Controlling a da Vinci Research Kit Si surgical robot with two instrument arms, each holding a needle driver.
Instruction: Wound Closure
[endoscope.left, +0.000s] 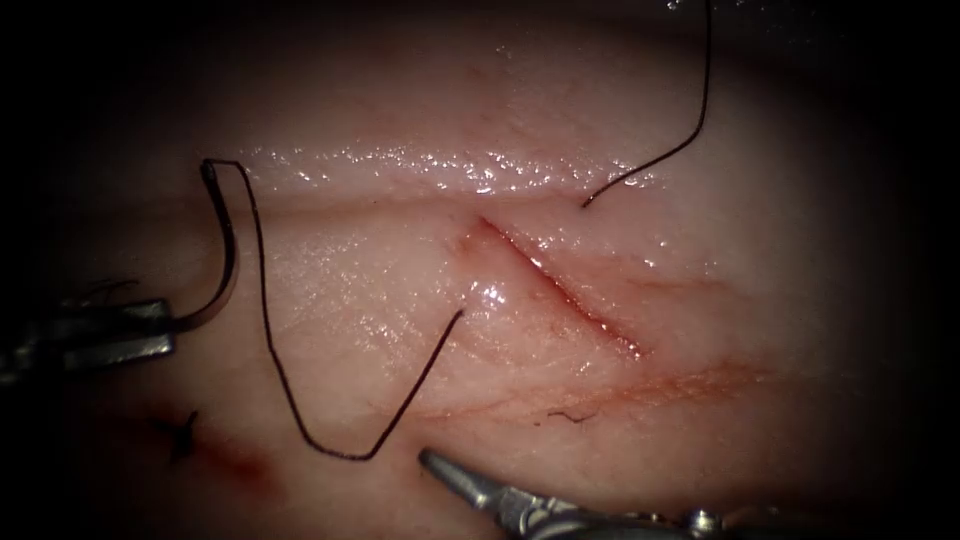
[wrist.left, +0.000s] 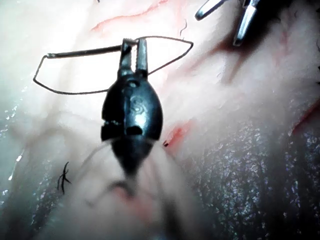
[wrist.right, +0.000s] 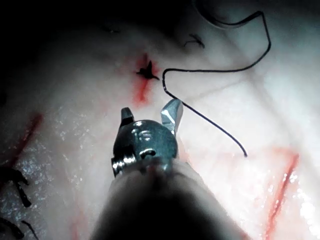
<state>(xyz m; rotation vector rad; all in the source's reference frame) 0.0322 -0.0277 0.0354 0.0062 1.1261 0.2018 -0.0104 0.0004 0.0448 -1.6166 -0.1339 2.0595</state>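
Observation:
The cut (endoscope.left: 560, 290) runs slantwise across the tissue (endoscope.left: 380, 250). My left tool (endoscope.left: 165, 325) sits far left of the cut, shut on the curved needle (endoscope.left: 228, 270) near its point end. The needle is out of the tissue and arcs up to its thread end. The left wrist view shows the same grip (wrist.left: 134, 47) on the needle (wrist.left: 85, 51). The thread (endoscope.left: 290, 400) drops from the needle, bends, and enters the tissue just left of the cut. Right of the cut it comes out as a tail (endoscope.left: 690, 130) rising upward. My right tool (endoscope.left: 430, 462) (wrist.right: 149, 114) is open below the cut and holds nothing.
An older knot (endoscope.left: 182, 432) with short cut ends lies at lower left, beside a smear of red fluid (endoscope.left: 240, 462). A small stray thread piece (endoscope.left: 570, 415) rests below the cut. A wet, shiny ridge (endoscope.left: 450, 170) crosses the tissue above the cut.

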